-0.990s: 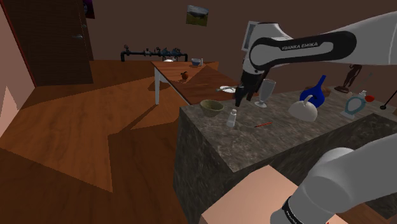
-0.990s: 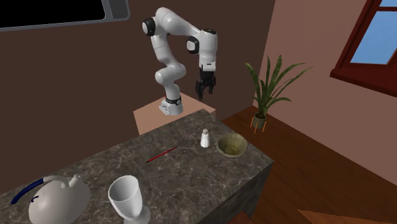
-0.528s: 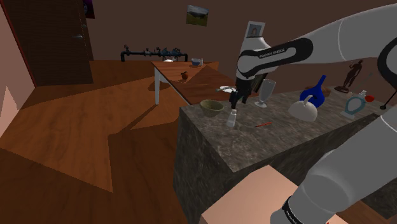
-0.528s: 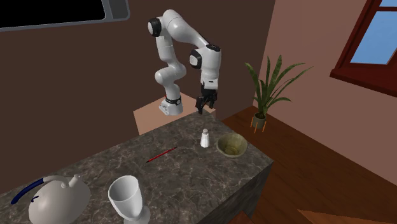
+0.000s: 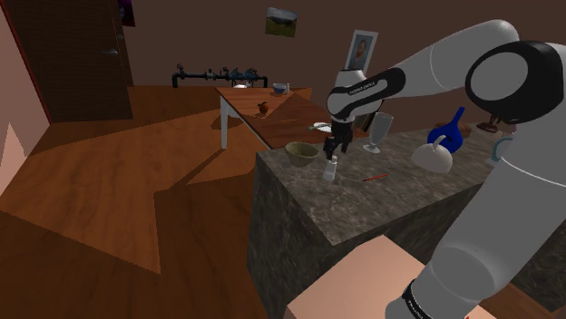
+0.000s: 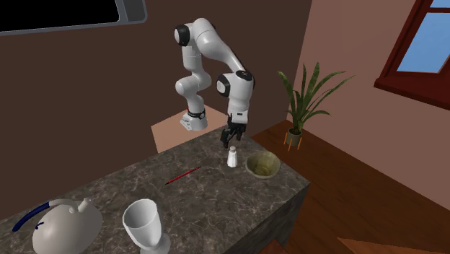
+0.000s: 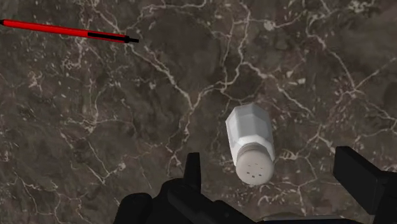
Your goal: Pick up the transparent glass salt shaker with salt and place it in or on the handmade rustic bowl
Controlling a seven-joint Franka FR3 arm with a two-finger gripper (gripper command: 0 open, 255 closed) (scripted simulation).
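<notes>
Now the salt shaker (image 6: 232, 157) stands upright on the dark marbled counter (image 6: 216, 198). It is a pale, faceted piece with a round cap pierced by small holes, which the wrist view (image 7: 251, 143) shows plainly. The black gripper (image 6: 231, 140) hangs directly above the shaker, pointing down at its cap. Its fingers are spread wide. In the wrist view the gripper (image 7: 272, 167) has one finger on each side of the shaker, and neither touches it. The cap lies nearer one finger than the other, so the shaker is not centred in the gap and it is not held. From the shoulder view the gripper (image 5: 334, 151) sits just over the shaker (image 5: 332, 168), with the white arm arching down to it.

The rustic bowl (image 6: 264, 154) sits just beside the shaker, to the shaker's right in the second exterior view and to its left in the shoulder view (image 5: 302, 145). It is a dull greenish bowl, apart from the shaker.

A red pen (image 7: 63, 28) with a dark tip lies flat on the counter near the shaker, on the side away from the bowl (image 6: 184, 174). Beyond the pen, well apart from the shaker, stand a white goblet (image 6: 142, 224) and a white teapot (image 6: 65, 227).
</notes>
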